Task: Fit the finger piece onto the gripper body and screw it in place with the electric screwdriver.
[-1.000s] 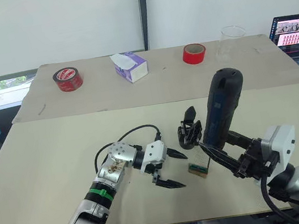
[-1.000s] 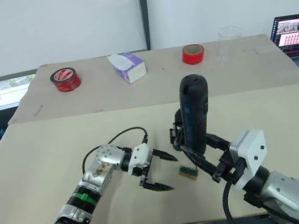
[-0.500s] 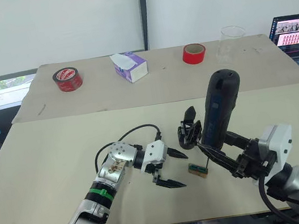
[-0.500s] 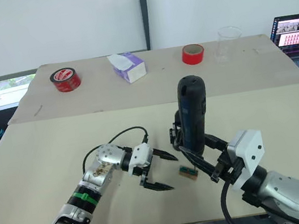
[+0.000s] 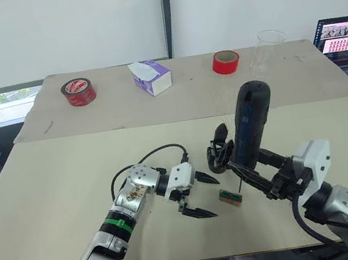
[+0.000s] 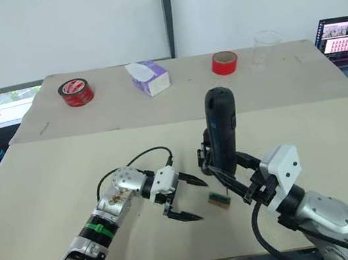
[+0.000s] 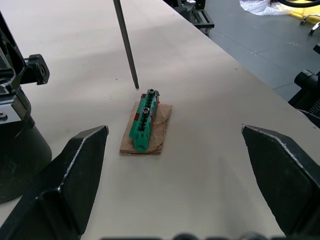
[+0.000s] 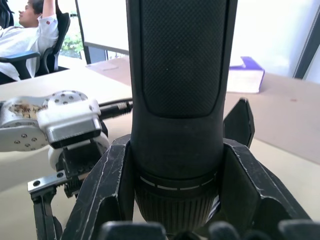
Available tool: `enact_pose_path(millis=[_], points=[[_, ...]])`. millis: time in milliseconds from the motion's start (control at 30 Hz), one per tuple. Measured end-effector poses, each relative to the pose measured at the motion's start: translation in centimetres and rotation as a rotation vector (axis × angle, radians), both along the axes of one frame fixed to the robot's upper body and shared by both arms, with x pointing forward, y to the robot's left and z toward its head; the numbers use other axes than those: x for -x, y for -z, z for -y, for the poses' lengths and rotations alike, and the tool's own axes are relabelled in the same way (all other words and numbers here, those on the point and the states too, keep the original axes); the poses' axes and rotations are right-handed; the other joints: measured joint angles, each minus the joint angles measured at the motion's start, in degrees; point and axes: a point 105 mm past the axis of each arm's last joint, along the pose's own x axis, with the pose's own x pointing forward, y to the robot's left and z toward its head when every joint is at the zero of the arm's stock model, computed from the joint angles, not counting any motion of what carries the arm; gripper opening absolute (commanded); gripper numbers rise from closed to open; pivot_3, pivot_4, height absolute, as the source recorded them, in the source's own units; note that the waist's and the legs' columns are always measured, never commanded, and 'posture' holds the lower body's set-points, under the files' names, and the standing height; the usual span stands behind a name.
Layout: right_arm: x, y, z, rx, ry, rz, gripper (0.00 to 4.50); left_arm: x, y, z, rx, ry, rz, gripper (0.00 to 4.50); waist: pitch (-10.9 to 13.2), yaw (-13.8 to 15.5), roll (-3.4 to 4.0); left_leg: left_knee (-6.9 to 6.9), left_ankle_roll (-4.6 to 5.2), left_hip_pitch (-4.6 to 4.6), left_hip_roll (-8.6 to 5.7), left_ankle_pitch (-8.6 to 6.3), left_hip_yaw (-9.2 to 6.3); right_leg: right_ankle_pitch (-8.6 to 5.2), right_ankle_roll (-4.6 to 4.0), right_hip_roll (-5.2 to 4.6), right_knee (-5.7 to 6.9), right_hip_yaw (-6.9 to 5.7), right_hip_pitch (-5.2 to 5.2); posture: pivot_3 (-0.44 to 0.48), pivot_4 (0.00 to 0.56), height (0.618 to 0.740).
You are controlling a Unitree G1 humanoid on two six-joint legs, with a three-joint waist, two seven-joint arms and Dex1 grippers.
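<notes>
My right gripper (image 5: 247, 172) is shut on the electric screwdriver (image 5: 249, 124), a thick black cylinder held nearly upright. Its thin metal bit (image 7: 125, 45) points down, with the tip just beside a small green-and-brown block (image 5: 230, 197). Right behind the screwdriver sits the gripper body (image 5: 219, 154), a chunky black block with one pointed finger sticking up. To the left of the green block my left gripper (image 5: 216, 197) stands open just above the table, with nothing between its fingers (image 7: 75, 170). The finger piece is out of view as a loose part.
Along the far side of the table stand two red tape rolls (image 5: 79, 91) (image 5: 225, 62), a purple-and-white tissue box (image 5: 150, 77), a clear cup (image 5: 270, 47) and a laptop (image 5: 345, 41). A seated person (image 8: 25, 30) is off beyond the table.
My right arm has carried the screwdriver a little to the left and stood it more upright. The left gripper and the parts on the table have not moved.
</notes>
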Motion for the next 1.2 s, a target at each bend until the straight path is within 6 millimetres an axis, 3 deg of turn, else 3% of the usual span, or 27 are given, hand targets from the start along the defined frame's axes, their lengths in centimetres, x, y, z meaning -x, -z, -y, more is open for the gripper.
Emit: enact_pose_path(millis=[433, 1200], points=[[1.0, 0.4, 0.2, -0.012, 0.002, -0.018, 1.90, -0.4, -0.7, 0.1, 0.003, 0.002, 0.026, 4.50, 0.00, -0.03, 0.00, 0.00, 0.00, 0.01, 0.01, 0.00, -0.01, 0.00, 0.01, 0.00, 0.01, -0.01, 0.01, 0.000, 0.150, 0.740], [1.7, -0.8, 0.2, -0.048, -0.003, 0.023, 1.90, -0.4, -0.4, 0.0, -0.002, 0.011, 0.027, 4.50, 0.00, 0.01, 0.00, 0.01, 0.01, 0.01, 0.00, -0.01, -0.01, -0.02, 0.04, -0.01, 0.00, -0.01, 0.02, 0.000, 0.150, 0.740]])
